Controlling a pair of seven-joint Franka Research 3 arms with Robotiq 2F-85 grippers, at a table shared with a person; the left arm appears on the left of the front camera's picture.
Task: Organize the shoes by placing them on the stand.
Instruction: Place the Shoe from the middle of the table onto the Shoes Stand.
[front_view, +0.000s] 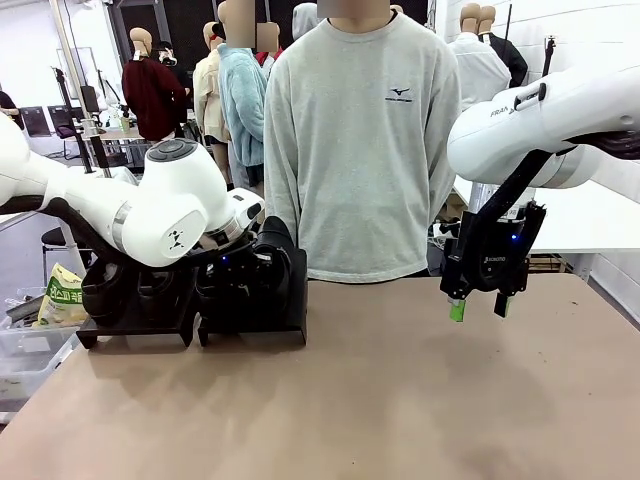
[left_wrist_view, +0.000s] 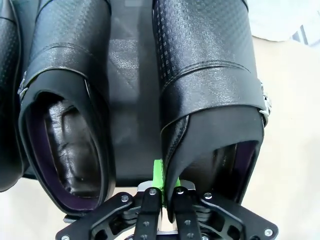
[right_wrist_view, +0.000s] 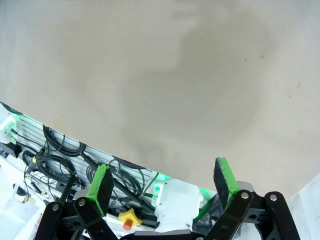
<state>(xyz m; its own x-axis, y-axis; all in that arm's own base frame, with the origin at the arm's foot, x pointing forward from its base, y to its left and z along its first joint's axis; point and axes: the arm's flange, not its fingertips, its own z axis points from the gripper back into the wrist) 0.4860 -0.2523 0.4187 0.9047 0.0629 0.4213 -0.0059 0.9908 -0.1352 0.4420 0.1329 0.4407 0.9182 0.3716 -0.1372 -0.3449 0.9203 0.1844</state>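
Two black stands (front_view: 135, 325) (front_view: 258, 322) sit side by side at the table's far left. Dark shoes (front_view: 105, 288) rest on the left one. My left gripper (left_wrist_view: 162, 184) is shut on the heel rim of a black glossy shoe (left_wrist_view: 210, 75), which lies toe-away on the right stand's sloped plate (left_wrist_view: 131, 100); in the front view this shoe (front_view: 276, 250) shows just past my left wrist. A second shoe (left_wrist_view: 65, 100) lies beside it. My right gripper (front_view: 480, 306) (right_wrist_view: 162, 182) hangs open above bare table on the right, with nothing between its green pads (right_wrist_view: 100, 186).
A person in a grey sweatshirt (front_view: 360, 140) stands at the far edge, behind the middle of the table. The tan tabletop (front_view: 400, 390) stretches from the stands to the right edge. A bin with a yellow bag (front_view: 60, 295) sits off the left side.
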